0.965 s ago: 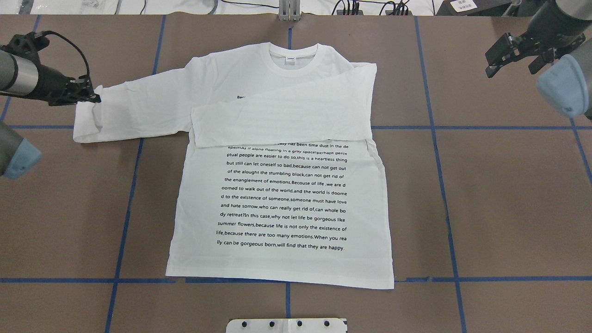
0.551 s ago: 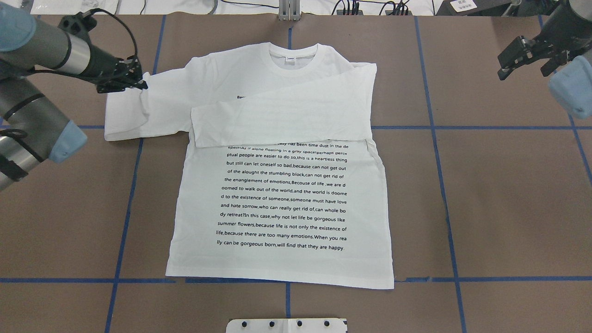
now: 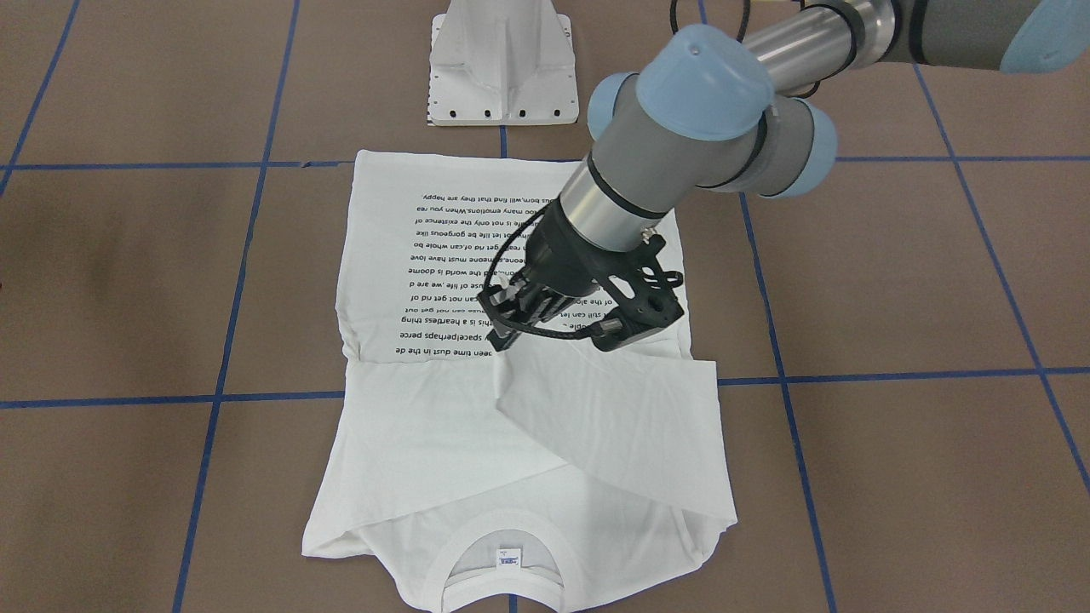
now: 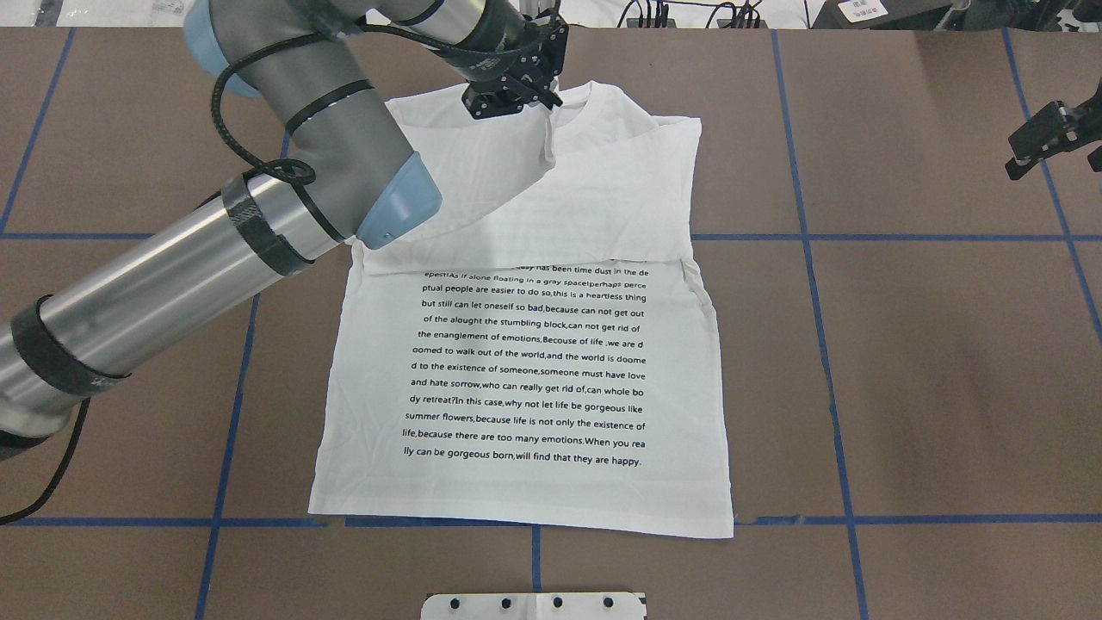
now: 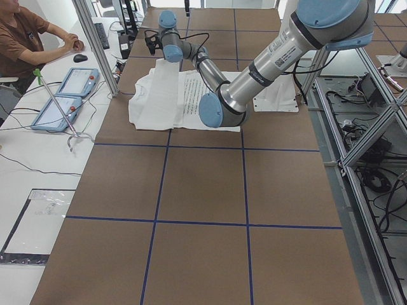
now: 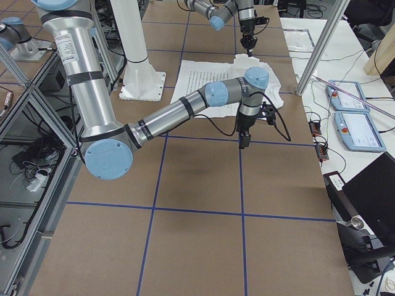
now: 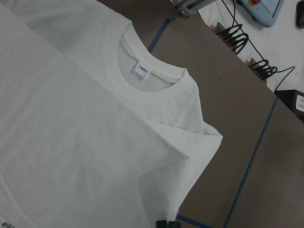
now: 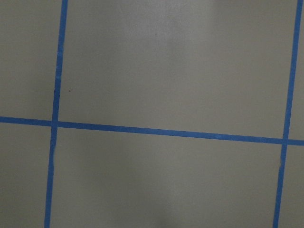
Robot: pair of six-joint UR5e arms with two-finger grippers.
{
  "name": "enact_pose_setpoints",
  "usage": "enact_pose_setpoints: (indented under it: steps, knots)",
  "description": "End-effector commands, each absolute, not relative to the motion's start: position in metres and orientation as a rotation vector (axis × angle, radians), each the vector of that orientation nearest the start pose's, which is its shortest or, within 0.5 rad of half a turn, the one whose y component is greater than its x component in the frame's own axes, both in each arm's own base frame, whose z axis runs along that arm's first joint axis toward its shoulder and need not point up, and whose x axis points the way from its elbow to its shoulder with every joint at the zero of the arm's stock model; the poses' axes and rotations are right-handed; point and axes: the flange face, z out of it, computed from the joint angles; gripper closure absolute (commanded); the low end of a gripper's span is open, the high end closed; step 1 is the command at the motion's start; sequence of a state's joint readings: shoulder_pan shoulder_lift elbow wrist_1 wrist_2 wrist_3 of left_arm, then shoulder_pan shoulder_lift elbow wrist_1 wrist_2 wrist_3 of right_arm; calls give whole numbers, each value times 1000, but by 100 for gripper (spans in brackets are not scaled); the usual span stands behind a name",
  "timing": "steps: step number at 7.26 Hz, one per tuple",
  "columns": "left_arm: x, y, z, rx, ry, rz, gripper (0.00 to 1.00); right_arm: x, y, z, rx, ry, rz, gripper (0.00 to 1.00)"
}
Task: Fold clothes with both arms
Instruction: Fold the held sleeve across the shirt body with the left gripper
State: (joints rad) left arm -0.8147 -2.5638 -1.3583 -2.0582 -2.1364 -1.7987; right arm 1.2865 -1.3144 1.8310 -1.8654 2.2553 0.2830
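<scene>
The white long-sleeved shirt (image 4: 525, 379) lies flat on the brown table, print side up and collar (image 4: 594, 108) at the far end. One sleeve (image 4: 620, 207) lies folded across the chest. My left gripper (image 4: 541, 99) hangs over the collar area, shut on the cuff of the other sleeve (image 4: 482, 189), which rises in a slope from the left shoulder. The front-facing view shows the same pinch (image 3: 504, 340) with the sleeve (image 3: 613, 417) draped below it. The left wrist view looks down on the collar label (image 7: 142, 71). My right gripper (image 4: 1055, 142) hovers open at the far right edge, away from the shirt.
The white metal pedestal (image 3: 502, 60) stands at the near table edge by the shirt's hem. Blue tape lines (image 4: 947, 237) grid the table. Cables (image 4: 689, 13) run along the far edge. A seated person (image 5: 25, 38) and control tablets (image 5: 63, 95) are beyond the far side.
My left gripper has carried the sleeve cuff from the far left up and rightward over the chest to the collar. The right gripper has drawn back further to the right.
</scene>
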Motion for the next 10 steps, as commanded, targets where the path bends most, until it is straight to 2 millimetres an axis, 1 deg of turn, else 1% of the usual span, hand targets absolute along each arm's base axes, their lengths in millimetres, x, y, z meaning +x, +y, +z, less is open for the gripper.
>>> enact_pose_setpoints:
  steps: [1, 2, 3, 4, 5, 6, 7, 8, 9, 10]
  knots:
    - [472, -587, 25, -126, 1360, -509, 100, -89, -559, 434, 14, -715, -76, 0]
    - [490, -584, 22, -146, 1359, -502, 100, -89, -560, 433, 14, -715, -75, 0]
    - [500, -589, 30, -127, 1374, -506, 100, -89, -560, 433, 14, -714, -73, 0]
    - [521, -589, 42, -111, 1375, -524, 100, -89, -561, 434, 12, -713, -72, 0]
    - [556, -582, 49, -79, 1380, -532, 100, -91, -562, 435, 9, -713, -72, 0]
    - [593, -566, 57, -57, 1374, -526, 100, -91, -565, 435, 5, -712, -65, 0]
    - [621, -546, 66, -52, 1374, -509, 100, -92, -567, 439, -1, -709, -64, 0]
    - [631, -538, 65, -41, 1379, -517, 85, -92, -568, 439, 5, -711, -66, 0]
    - [638, -527, 63, -40, 1397, -497, 24, -93, -568, 438, 6, -713, -67, 0]
    - [644, -519, 56, 10, 1427, -521, 0, -95, -570, 432, 11, -724, -68, 0]
